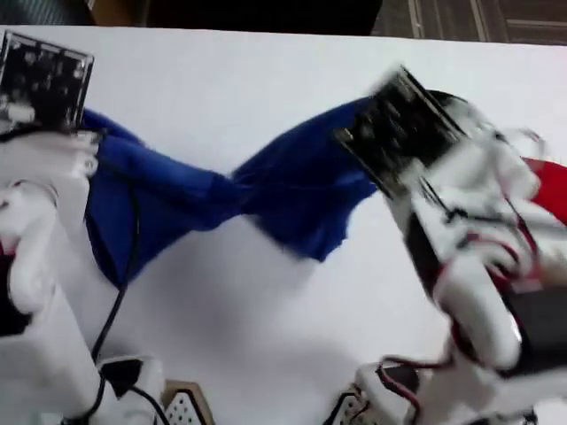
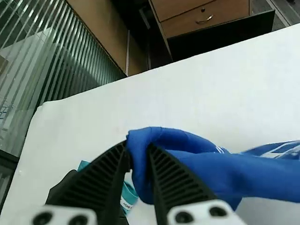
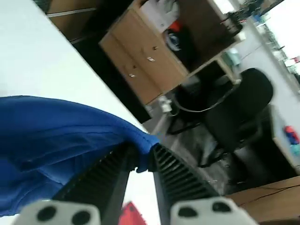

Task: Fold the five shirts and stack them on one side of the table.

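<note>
One blue shirt (image 1: pixel 266 190) strung left-to-right over white table (image 1: pixel 266 80), bunched at middle. Its left end clamped in left gripper (image 2: pixel 138 157), right edge clamped in right gripper (image 3: pixel 143 157). Likely both ends held to spread cloth flat for folding.

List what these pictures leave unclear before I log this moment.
High view: where each arm grips the blue shirt is hidden under the arms; the right arm is blurred.
High view: red item at the right edge, mostly covered by that arm; folded or not, unclear.
Left wrist view: teal item behind the left pincer, cut off by it.
</note>
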